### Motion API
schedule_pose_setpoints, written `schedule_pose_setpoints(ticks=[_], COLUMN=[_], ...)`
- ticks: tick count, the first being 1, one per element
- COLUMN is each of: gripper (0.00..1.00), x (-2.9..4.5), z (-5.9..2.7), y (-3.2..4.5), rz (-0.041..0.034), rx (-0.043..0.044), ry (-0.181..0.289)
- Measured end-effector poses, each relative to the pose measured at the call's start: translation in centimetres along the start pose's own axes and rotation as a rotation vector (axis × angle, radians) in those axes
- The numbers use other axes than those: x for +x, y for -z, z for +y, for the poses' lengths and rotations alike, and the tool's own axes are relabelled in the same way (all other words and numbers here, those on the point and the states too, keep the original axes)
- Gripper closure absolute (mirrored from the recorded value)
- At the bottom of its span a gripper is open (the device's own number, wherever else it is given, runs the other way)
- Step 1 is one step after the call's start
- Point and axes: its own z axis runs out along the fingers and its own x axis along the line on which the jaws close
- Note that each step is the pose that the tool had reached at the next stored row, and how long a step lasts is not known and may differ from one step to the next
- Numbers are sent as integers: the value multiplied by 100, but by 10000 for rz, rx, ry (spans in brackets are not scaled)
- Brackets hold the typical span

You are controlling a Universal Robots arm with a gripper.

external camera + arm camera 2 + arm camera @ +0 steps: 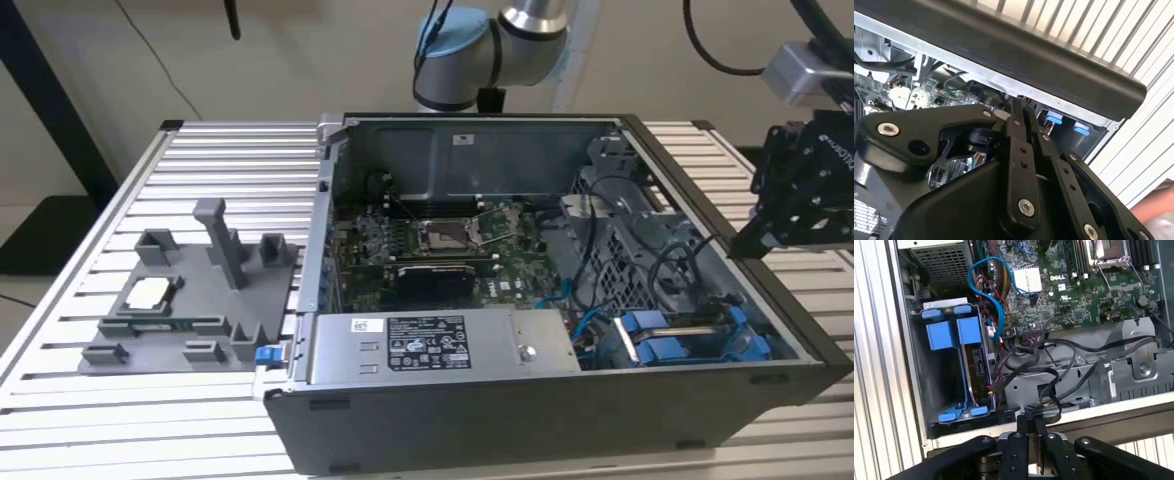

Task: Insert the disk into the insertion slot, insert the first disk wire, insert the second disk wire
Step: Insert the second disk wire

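The disk (977, 366) stands on edge in the insertion slot (942, 371), a grey metal bay with blue rails, and its connector edge faces the cables. The same slot (683, 338) sits in the case corner at the exterior view's right. A blue disk wire (988, 286) loops above the bay and runs down toward the disk. Black and red wires (1004, 365) lie beside the disk; whether any is plugged in I cannot tell. My gripper (742, 243) hangs just outside the case wall, shut on a black cable, its fingers (1022, 426) over the case rim (1094, 412). The second wrist view has the gripper (1023, 112) before that rim.
The open computer case (534, 420) lies on a slatted aluminium table (80, 400). Inside are the motherboard (441, 240) and a grey labelled power-supply box (441, 345). A grey fixture (187, 300) stands on the exterior view's left. Loose black cables (1064, 352) cross the case floor.
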Motion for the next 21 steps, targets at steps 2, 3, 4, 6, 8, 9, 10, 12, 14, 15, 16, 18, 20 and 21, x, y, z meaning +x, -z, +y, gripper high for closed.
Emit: schedule_pose_setpoints(ticks=[2, 3, 4, 6, 8, 9, 10, 12, 14, 15, 16, 18, 20, 21], gripper=[83, 84, 84, 84, 84, 84, 84, 84, 84, 84, 84, 84, 84, 84], x=[8, 12, 15, 19, 26, 32, 41, 57, 73, 81, 89, 97, 101, 103], z=[46, 70, 94, 145, 204, 242, 286, 368, 449, 486, 516, 544, 561, 568], y=[4, 13, 29, 79, 112, 117, 121, 118, 116, 114, 113, 111, 111, 110], rz=[-15, -17, -14, -17, -18, -20, -16, -13, -10, -7, 6, 38, 73, 89], rx=[2, 3, 4, 3, 3, 5, 10, 23, 36, 44, 50, 52, 49, 46], ry=[-41, -48, -50, -51, -51, -50, -49, -49, -44, -40, -29, 28, 124, 173])
